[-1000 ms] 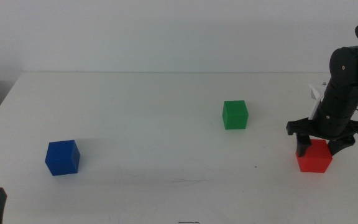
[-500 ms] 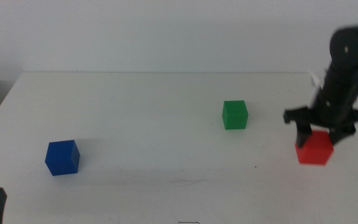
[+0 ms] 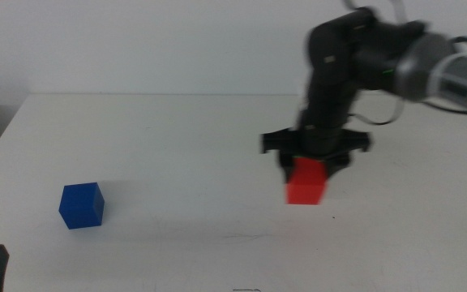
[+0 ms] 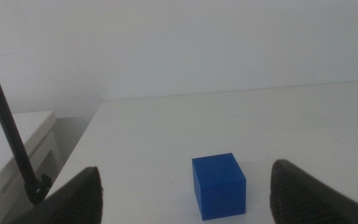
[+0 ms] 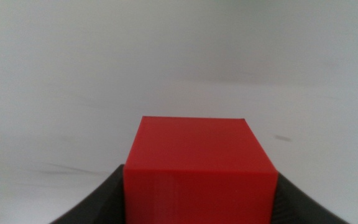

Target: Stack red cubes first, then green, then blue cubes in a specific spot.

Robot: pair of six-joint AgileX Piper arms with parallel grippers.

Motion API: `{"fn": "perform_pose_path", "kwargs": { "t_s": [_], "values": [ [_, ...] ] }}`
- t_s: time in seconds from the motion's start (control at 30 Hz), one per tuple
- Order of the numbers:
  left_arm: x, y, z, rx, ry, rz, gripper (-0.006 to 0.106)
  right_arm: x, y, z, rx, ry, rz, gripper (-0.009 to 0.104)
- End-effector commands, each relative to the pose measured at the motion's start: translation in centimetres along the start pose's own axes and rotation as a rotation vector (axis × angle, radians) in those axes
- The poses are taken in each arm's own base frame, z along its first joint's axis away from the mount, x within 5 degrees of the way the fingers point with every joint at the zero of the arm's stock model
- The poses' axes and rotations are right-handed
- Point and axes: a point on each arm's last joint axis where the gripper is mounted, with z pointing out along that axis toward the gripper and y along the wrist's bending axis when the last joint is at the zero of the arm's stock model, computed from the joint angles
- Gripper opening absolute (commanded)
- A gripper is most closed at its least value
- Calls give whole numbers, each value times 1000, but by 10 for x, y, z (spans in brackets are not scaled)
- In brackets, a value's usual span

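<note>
Right tool (image 3: pixel 309 165) clamps the red cube (image 3: pixel 307 182); left tool (image 4: pixel 185 186) apparently gapes before blue cube (image 4: pixel 219 185).

A plain white table (image 3: pixel 177 138) spreads beneath the right pincer (image 3: pixel 308 172), with a small dark speck (image 3: pixel 333 216) just on its near side, a white wall (image 3: pixel 136 40) far beyond it, and, ahead of the left pincer (image 4: pixel 185 177) past the table's edge, a thin dark rod (image 4: pixel 5 118) over a white cabinet (image 4: pixel 17 143).
</note>
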Motion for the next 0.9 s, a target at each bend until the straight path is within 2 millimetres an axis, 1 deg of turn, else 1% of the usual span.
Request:
{"fn": "perform_pose_path", "kwargs": {
  "t_s": [0.0,0.13,0.3,0.47,0.57,0.87],
  "values": [
    [-10,0,-2,2,-109,-9,91,2,17,-25,-18,-20,-4,-1],
    [-10,0,-2,2,-109,-9,91,1,47,-15,-36,-21,-17,-1],
    [-10,0,-2,2,-109,-9,91,3,68,-2,-46,-5,-14,-1],
    [-10,0,-2,2,-109,-9,91,9,76,2,-48,9,-9,-1],
    [-10,0,-2,2,-109,-9,91,9,77,4,-44,13,5,-1],
    [-10,0,-2,2,-109,-9,91,8,79,22,-22,43,2,-1]
  ]
}}
